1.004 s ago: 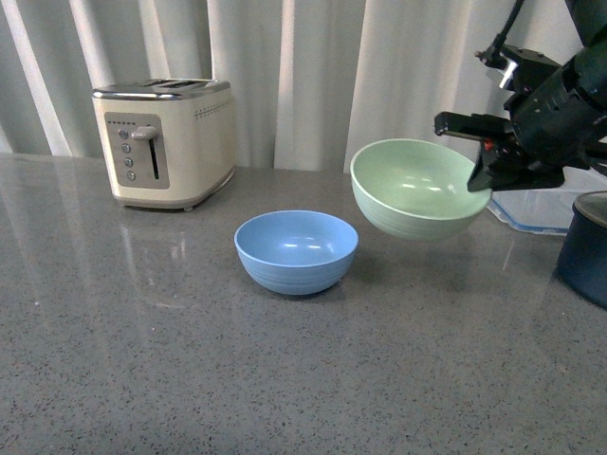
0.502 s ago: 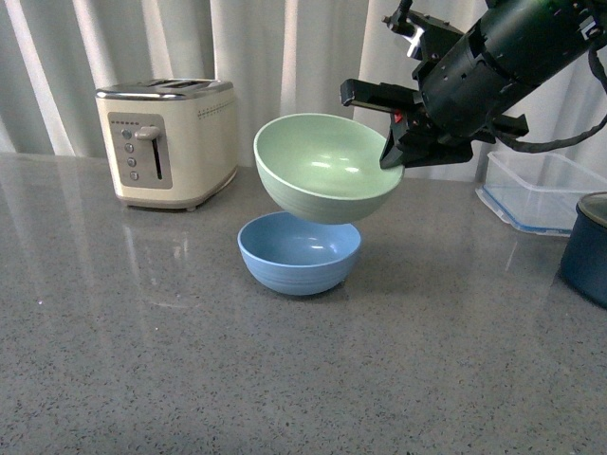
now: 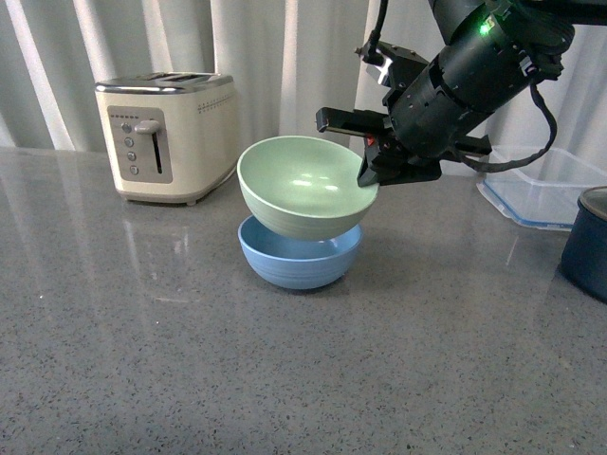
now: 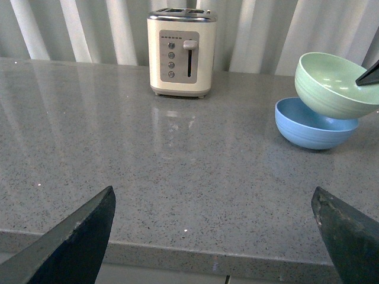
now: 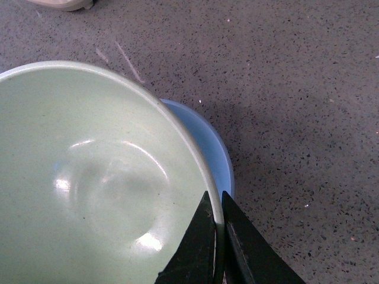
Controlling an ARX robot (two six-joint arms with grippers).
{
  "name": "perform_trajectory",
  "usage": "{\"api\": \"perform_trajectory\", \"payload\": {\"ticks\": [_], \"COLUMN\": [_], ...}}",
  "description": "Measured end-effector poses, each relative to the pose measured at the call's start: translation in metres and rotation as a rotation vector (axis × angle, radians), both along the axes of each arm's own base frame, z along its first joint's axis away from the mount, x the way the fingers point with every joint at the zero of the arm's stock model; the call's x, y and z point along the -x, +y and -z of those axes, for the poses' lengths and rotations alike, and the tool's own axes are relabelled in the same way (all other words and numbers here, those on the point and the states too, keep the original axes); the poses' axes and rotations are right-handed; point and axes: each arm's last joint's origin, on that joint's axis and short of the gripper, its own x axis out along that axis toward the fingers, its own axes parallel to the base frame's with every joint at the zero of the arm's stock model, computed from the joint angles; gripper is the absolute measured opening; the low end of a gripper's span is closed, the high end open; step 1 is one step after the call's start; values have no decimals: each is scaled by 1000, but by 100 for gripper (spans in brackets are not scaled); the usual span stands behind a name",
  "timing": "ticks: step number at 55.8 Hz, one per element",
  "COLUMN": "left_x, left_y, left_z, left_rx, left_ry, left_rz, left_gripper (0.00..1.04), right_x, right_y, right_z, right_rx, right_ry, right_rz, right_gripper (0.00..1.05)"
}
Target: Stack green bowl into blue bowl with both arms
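The pale mint-green bowl (image 3: 302,188) hangs tilted over the sky-blue bowl (image 3: 299,257), its base down inside the blue rim. My right gripper (image 3: 365,178) is shut on the green bowl's right rim. In the right wrist view the black fingers (image 5: 198,239) pinch the green bowl (image 5: 95,177) at its rim, with a sliver of the blue bowl (image 5: 207,148) showing beyond it. The left gripper (image 4: 213,204) stands open over the counter's near edge, far from both bowls; its view shows the green bowl (image 4: 334,86) above the blue bowl (image 4: 311,127).
A cream toaster (image 3: 166,137) stands at the back left, also seen as the toaster (image 4: 180,53) in the left wrist view. A clear plastic container (image 3: 531,190) and a dark navy pot (image 3: 586,242) sit at the right. White curtains hang behind the grey speckled counter (image 3: 190,360).
My right arm has carried the green bowl leftward from beside the blue bowl to over it, then lowered it down into the blue bowl's rim.
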Motion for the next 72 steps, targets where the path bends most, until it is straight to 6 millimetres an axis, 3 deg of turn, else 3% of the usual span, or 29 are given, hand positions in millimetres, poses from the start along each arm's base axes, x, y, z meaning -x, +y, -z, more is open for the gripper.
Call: {"api": "perform_trajectory", "payload": {"ticks": [25, 33, 42, 47, 53, 55, 59, 64, 72], "left_x": [0, 0, 0, 0, 0, 0, 0, 0, 0], "left_y": [0, 0, 0, 0, 0, 0, 0, 0, 0], "left_z": [0, 0, 0, 0, 0, 0, 0, 0, 0], "left_rx": [0, 0, 0, 0, 0, 0, 0, 0, 0], "left_ry": [0, 0, 0, 0, 0, 0, 0, 0, 0], "left_rz": [0, 0, 0, 0, 0, 0, 0, 0, 0], "left_gripper": [98, 98, 98, 98, 98, 98, 98, 98, 98], "right_x": [-16, -18, -18, -13, 6, 12, 26, 62, 120], "right_y": [13, 11, 1, -7, -32, -39, -57, -94, -134], "right_z": [17, 21, 18, 15, 0, -4, -13, -24, -16], "right_rx": [13, 13, -1, -8, -23, -29, -37, -30, -17], "right_ry": [21, 34, 26, 19, -15, -25, -42, -75, -52], "right_rz": [-36, -40, -27, -16, 15, 26, 52, 120, 216], "right_gripper": [2, 21, 59, 71, 94, 97, 94, 95, 95]}}
